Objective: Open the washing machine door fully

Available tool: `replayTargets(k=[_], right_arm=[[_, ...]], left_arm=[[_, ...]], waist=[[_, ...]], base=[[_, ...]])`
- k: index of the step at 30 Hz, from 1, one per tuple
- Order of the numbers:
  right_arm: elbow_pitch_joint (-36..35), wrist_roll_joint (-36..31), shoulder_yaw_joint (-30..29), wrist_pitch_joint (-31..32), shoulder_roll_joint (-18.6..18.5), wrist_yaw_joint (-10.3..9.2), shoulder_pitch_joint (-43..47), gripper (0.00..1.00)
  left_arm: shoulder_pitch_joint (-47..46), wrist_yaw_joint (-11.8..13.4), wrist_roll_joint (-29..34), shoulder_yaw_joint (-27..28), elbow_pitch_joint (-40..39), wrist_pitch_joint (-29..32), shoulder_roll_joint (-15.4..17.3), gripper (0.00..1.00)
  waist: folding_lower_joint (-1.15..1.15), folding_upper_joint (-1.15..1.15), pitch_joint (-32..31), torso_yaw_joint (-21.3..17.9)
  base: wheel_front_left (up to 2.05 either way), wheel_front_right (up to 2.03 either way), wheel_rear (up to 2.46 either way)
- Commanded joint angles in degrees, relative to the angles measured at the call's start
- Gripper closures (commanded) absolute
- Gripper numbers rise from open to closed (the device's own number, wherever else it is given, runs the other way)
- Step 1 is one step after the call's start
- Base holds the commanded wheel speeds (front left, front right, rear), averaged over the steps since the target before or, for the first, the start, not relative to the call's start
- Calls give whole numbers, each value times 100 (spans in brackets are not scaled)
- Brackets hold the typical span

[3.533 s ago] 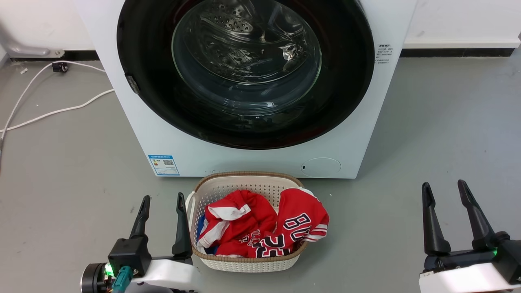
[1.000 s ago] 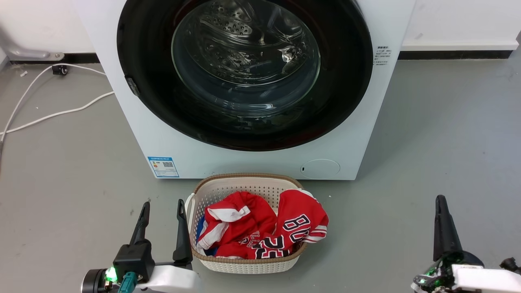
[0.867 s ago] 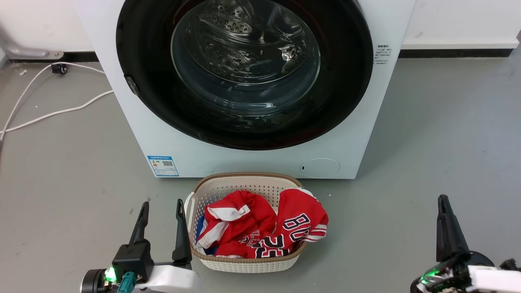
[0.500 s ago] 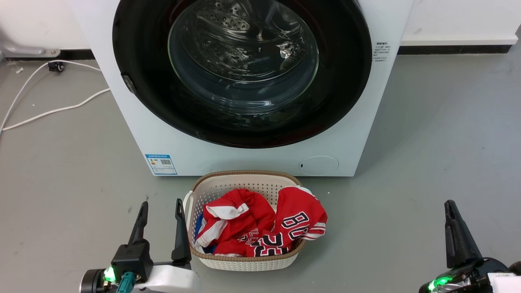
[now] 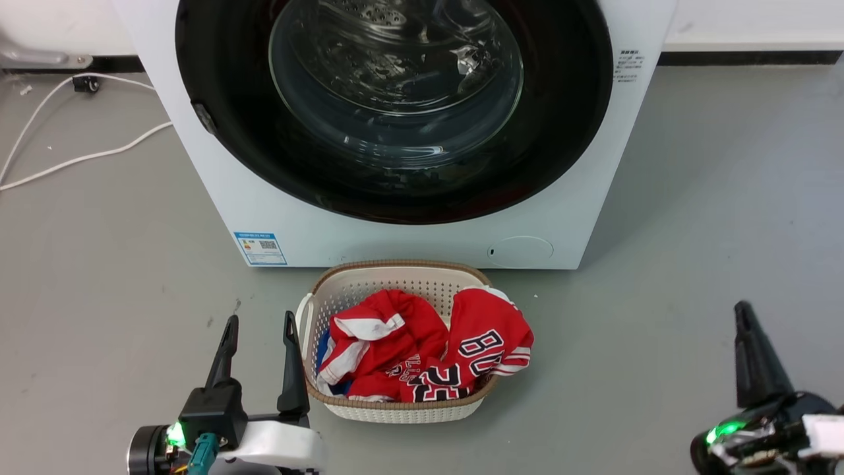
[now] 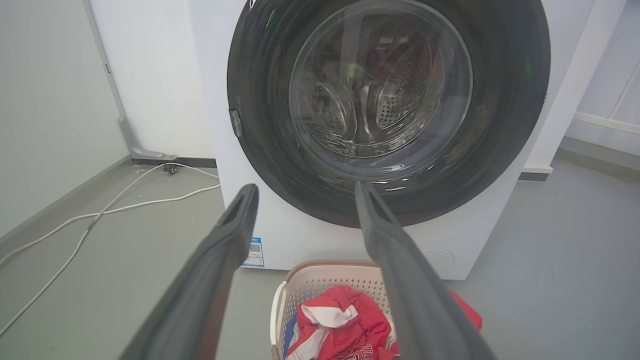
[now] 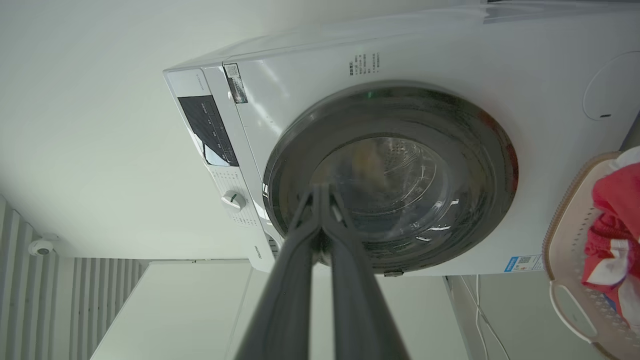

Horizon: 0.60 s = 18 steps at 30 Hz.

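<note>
Washing machine door (image 5: 395, 191) sits flush against the white washing machine (image 5: 409, 245) at 12 o'clock in the head view. At 7 o'clock, the left gripper (image 5: 258, 321) spreads its fingers beside a basket (image 5: 395, 265) of red jerseys (image 5: 422, 343). At 5 o'clock, the right gripper (image 5: 742, 311) is pinched closed, empty.

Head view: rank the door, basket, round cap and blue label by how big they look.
1. door, by far the largest.
2. basket, though it sits nearer the camera.
3. cap and label look about alike; no ranking between them.
</note>
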Motion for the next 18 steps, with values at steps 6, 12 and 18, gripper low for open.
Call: replayTargets(k=[6, 12, 18], right_arm=[[311, -125, -622, 180, 2, 2, -946, 100], [860, -213, -1260, 488, -276, 2, -2397, 100], [1195, -443, -1465, 825, -754, 2, -3650, 100]], left_arm=[[-300, 5, 105, 9, -120, -16, -5, 0], [-693, -58, 174, -16, -196, -15, -6, 0], [-1161, -75, 206, -87, -280, -15, -5, 0]], waist=[[0, 0, 443, 60], [0, 0, 1174, 85], [0, 0, 1739, 248]], base=[[0, 0, 0], [0, 0, 0], [0, 0, 0]])
